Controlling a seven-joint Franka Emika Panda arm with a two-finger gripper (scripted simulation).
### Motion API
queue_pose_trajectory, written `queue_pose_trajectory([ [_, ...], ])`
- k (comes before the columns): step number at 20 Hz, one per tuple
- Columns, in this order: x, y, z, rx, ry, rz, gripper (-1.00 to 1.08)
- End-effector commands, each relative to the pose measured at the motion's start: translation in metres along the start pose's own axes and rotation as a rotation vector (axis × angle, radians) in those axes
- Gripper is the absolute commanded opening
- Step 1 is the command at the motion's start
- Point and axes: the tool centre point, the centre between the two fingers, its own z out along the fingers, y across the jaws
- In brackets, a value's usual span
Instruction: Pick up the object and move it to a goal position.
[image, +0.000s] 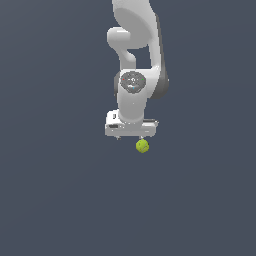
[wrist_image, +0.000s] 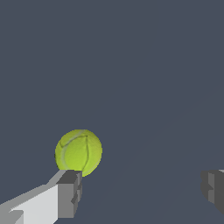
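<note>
From where I stand the white arm (image: 134, 60) comes straight down out of the top of the scene, its wrist turned so the broad white hand faces the plain dark grey surface (image: 55, 200). Going left to right along the underside of that hand, there is first nothing under it, then the gripper (image: 131, 137), and then, just right of the hand's middle, the small yellow-green ball (image: 142, 146) sitting just below the hand's edge. The wrist view explains that offset: the fingers (wrist_image: 70, 192) are spread wide, one grey pad close to the ball (wrist_image: 78, 152) and the other well apart at the far edge of the picture, so the ball lies in line with the near finger, just beyond its tip, instead of midway. They have hold of nothing. Whether the near pad is actually touching the ball I cannot tell; it looks just short of it. My guess is the arm is lining up for the pick, and the ball being so much narrower than the spread means the fingers must close a long way. No goal marker shows in either view, and there are no containers anywhere.
</note>
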Motion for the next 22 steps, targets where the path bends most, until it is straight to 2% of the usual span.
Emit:
queue_pose_trajectory([
  [1,-0.002,-0.015,0.009,0.003,0.011,0.010,1.00],
  [6,-0.009,-0.044,0.028,0.012,0.035,0.034,1.00],
  [11,-0.014,-0.061,0.038,0.018,0.049,0.049,1.00],
  [22,-0.016,-0.067,0.050,0.020,0.051,0.052,1.00],
])
